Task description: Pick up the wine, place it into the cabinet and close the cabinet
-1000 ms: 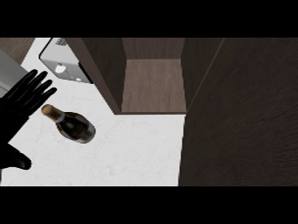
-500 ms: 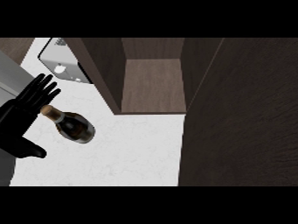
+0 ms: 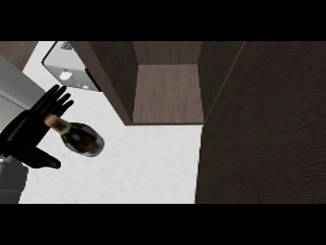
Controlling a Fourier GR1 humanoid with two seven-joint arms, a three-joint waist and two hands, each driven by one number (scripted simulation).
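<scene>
Surface, head view: white, faintly marbled counter top (image 3: 147, 167), seen steeply from above; a dark brown wooden cabinet (image 3: 169, 95) stands open at the far side, its bare shelf facing the viewer.
Cabinet door: broad dark wood panel (image 3: 271, 124) fills the right of the view, swung open and edge-on to the opening.
Other item: pale grey appliance with a round knob (image 3: 70, 72) at the upper left, behind the hand.
Task object: dark glass wine bottle with a tan capped neck (image 3: 81, 138), on the counter left of and nearer than the cabinet opening, well apart from the shelf.
Bottle axis: neck points up-left toward the fingers, fat base down-right toward open counter; standing or tilted cannot be settled from this angle.
Left hand: black left hand (image 3: 27, 134) sits just left of the bottle, palm turned to it.
Fingers: straight and close together, reaching up past the neck; thumb juts out low, below the bottle body. Not curled round the glass.
Contact: lower fingers and palm edge overlap the neck cap; touching or just beside cannot be told.
Right hand: not visible.
Key relation: bottle lies to the right of the palm, between fingers and thumb line, so the left hand is the near one.
Judgement: grasp not yet made; closing round the neck or shoulder looks like the step in hand.
</scene>
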